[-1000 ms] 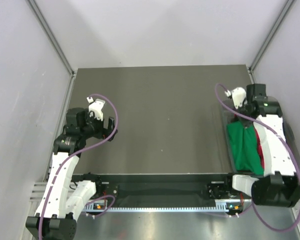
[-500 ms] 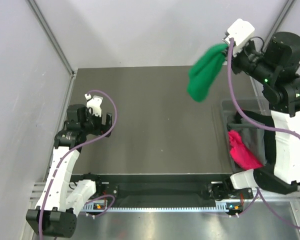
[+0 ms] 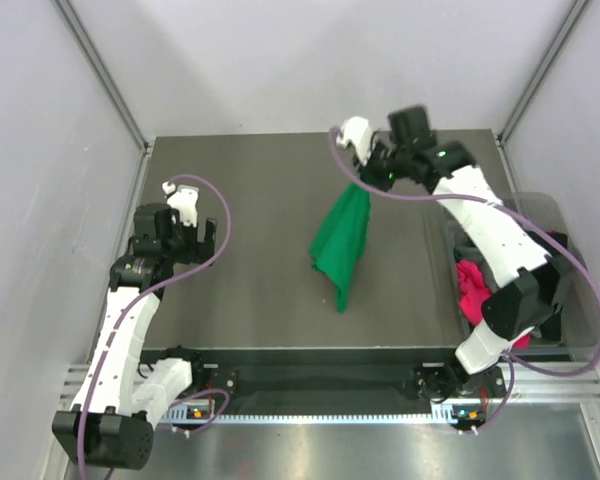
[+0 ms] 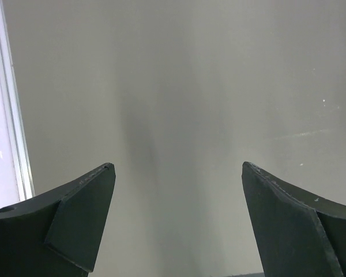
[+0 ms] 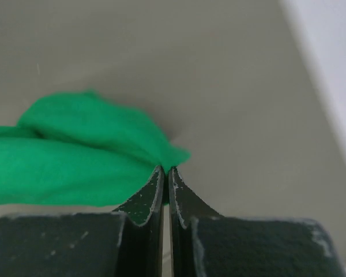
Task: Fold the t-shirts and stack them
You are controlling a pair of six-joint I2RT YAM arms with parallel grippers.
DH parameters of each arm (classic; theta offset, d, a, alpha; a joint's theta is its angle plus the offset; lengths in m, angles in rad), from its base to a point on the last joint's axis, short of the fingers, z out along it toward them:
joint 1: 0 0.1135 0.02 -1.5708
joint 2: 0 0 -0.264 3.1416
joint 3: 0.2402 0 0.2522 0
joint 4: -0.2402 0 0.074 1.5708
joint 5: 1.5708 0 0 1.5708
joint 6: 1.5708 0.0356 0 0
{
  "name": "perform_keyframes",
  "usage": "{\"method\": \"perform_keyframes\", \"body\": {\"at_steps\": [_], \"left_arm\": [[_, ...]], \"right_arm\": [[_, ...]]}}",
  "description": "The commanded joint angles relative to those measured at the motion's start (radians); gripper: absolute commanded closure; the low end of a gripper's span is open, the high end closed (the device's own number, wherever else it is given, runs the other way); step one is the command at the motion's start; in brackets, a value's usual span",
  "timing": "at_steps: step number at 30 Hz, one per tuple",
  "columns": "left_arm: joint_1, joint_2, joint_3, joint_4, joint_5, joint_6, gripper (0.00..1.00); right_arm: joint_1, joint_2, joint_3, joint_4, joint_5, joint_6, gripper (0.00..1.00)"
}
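Observation:
A bright green t-shirt (image 3: 342,240) hangs bunched from my right gripper (image 3: 365,182) over the middle of the dark table (image 3: 270,190), its lower end near the surface. The right wrist view shows that gripper (image 5: 165,168) shut on an edge of the green t-shirt (image 5: 75,156). A magenta-pink t-shirt (image 3: 477,291) and dark fabric (image 3: 500,262) lie in the bin at the right. My left gripper (image 3: 185,232) stays at the table's left side; in its wrist view the left gripper (image 4: 177,167) is open over bare tabletop, holding nothing.
A clear plastic bin (image 3: 566,215) stands at the table's right edge, partly under my right arm. A metal frame rail (image 4: 11,104) runs along the table's left edge. Pale walls enclose the table on three sides.
My right arm lifted the green t-shirt out of the bin, swung it high, then carried it left and down over the table's middle. The left arm shifted slightly towards the left edge.

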Motion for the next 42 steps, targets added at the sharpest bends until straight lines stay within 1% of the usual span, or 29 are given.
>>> {"method": "perform_keyframes", "body": {"at_steps": [1, 3, 4, 5, 6, 7, 8, 9, 10, 11, 12, 13, 14, 15, 16, 17, 18, 20, 23, 26, 29, 34, 42], "left_arm": [[0.005, 0.031, -0.011, 0.083, 0.004, 0.015, 0.04], [0.005, 0.072, -0.003, 0.089, 0.044, 0.026, 0.05], [0.005, 0.089, 0.009, 0.086, 0.055, 0.030, 0.05], [0.005, 0.119, 0.016, 0.083, 0.065, 0.032, 0.05], [0.005, 0.133, 0.030, 0.080, 0.075, 0.032, 0.06], [0.005, 0.144, 0.036, 0.075, 0.078, 0.035, 0.06], [0.005, 0.161, 0.040, 0.075, 0.081, 0.037, 0.06], [0.005, 0.164, 0.041, 0.074, 0.078, 0.037, 0.06], [0.005, 0.166, 0.038, 0.081, 0.072, 0.037, 0.06], [0.005, 0.161, 0.032, 0.084, 0.070, 0.038, 0.06], [0.005, 0.158, 0.027, 0.090, 0.070, 0.038, 0.06], [0.005, 0.150, 0.015, 0.094, 0.069, 0.035, 0.06], [0.005, 0.138, 0.009, 0.095, 0.079, 0.030, 0.06], [0.005, 0.132, 0.004, 0.089, 0.098, 0.030, 0.06], [0.005, 0.127, -0.005, 0.081, 0.114, 0.033, 0.06], [0.006, 0.118, -0.011, 0.071, 0.134, 0.026, 0.06], [0.008, 0.110, -0.017, 0.063, 0.139, 0.026, 0.07], [0.028, 0.098, -0.017, 0.042, 0.132, 0.032, 0.08], [0.036, 0.097, 0.000, 0.019, 0.119, 0.038, 0.08], [0.037, 0.086, 0.000, 0.015, 0.119, 0.030, 0.08], [0.040, 0.072, -0.013, 0.026, 0.102, 0.027, 0.08], [0.045, 0.054, -0.036, 0.063, 0.047, 0.023, 0.08], [0.045, 0.075, -0.023, 0.068, 0.033, 0.014, 0.09]], "right_arm": [[0.016, -0.022, -0.151, 0.166, 0.069, 0.034, 1.00], [0.020, 0.015, -0.205, 0.196, 0.138, 0.039, 1.00], [0.020, 0.029, -0.223, 0.219, 0.259, 0.058, 1.00], [0.018, 0.045, -0.263, 0.244, 0.337, 0.063, 0.99], [0.016, 0.050, -0.286, 0.308, 0.482, 0.069, 0.80], [0.018, 0.046, -0.309, 0.334, 0.523, 0.072, 0.68], [0.019, 0.017, -0.347, 0.354, 0.536, 0.071, 0.61], [0.024, -0.011, -0.372, 0.399, 0.531, 0.071, 0.56], [0.033, -0.043, -0.400, 0.426, 0.511, 0.059, 0.51], [0.073, -0.116, -0.461, 0.456, 0.501, 0.043, 0.50], [0.101, -0.150, -0.495, 0.509, 0.487, 0.021, 0.50], [0.133, -0.183, -0.530, 0.528, 0.447, -0.040, 0.50], [0.201, -0.221, -0.583, 0.539, 0.427, -0.068, 0.50], [0.235, -0.223, -0.601, 0.533, 0.415, -0.087, 0.51], [0.265, -0.218, -0.607, 0.510, 0.369, -0.101, 0.52], [0.303, -0.185, -0.602, 0.466, 0.335, -0.099, 0.52], [0.315, -0.159, -0.595, 0.456, 0.280, -0.087, 0.54], [0.337, -0.075, -0.557, 0.447, 0.252, -0.038, 0.55], [0.351, 0.064, -0.457, 0.422, 0.218, 0.011, 0.59], [0.352, 0.195, -0.336, 0.385, 0.232, 0.054, 0.59], [0.352, 0.265, -0.273, 0.373, 0.244, 0.075, 0.57], [0.362, 0.323, -0.227, 0.339, 0.229, 0.094, 0.56], [0.377, 0.389, -0.200, 0.283, 0.212, 0.115, 0.54]]}}
